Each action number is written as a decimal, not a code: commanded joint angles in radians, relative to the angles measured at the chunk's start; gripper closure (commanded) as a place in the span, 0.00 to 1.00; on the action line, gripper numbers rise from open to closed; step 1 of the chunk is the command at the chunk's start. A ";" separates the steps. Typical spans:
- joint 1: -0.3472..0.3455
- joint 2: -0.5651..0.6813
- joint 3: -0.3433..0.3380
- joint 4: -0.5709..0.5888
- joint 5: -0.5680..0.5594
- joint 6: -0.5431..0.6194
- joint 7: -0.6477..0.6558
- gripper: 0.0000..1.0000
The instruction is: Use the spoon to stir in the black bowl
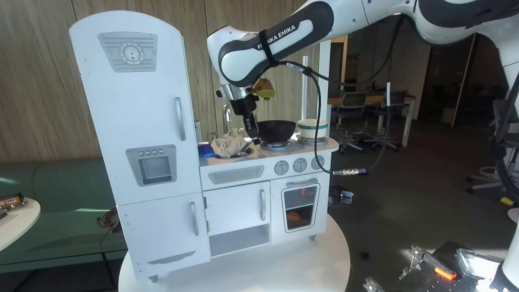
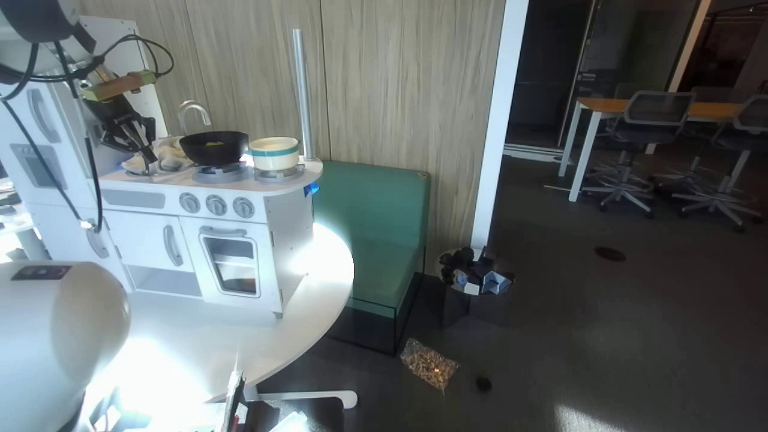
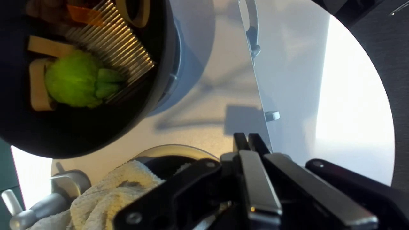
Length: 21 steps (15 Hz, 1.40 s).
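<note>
Watching remotely, I see my gripper (image 3: 247, 140) pressed together near the sink (image 3: 174, 147); the slender spoon (image 1: 244, 147) slants left from it, and whether it is pinched I cannot tell. The black bowl (image 1: 277, 130) sits on a burner (image 1: 271, 147) to the right.

Black bowl (image 2: 214, 149) sits on burner (image 2: 221, 174); pot (image 2: 275, 157) beside it; tool (image 2: 149, 163) near pale cloth (image 2: 171, 159).

Exterior views: well back from end effector (image 1: 256, 140), facing toy kitchen (image 1: 236, 207)
Wrist view: close above, looking down
Black bowl (image 1: 277, 132): shared by all
</note>
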 commanded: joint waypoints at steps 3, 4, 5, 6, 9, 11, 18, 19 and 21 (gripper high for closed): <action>0.009 -0.055 -0.004 0.050 -0.014 0.001 0.019 0.98; 0.012 -0.066 -0.008 0.055 -0.031 0.001 0.025 0.98; 0.015 -0.070 -0.011 0.068 -0.046 -0.005 0.031 0.98; 0.017 -0.083 -0.016 0.071 -0.074 -0.005 0.043 0.98; 0.016 -0.107 -0.032 0.098 -0.141 -0.011 0.102 0.98; 0.009 -0.122 -0.045 0.121 -0.177 -0.025 0.152 0.98; -0.031 -0.135 -0.105 0.235 -0.216 -0.338 0.211 0.98; -0.038 -0.126 -0.109 0.254 -0.209 -0.394 0.203 0.98; -0.055 -0.106 -0.115 0.277 -0.206 -0.473 0.192 0.98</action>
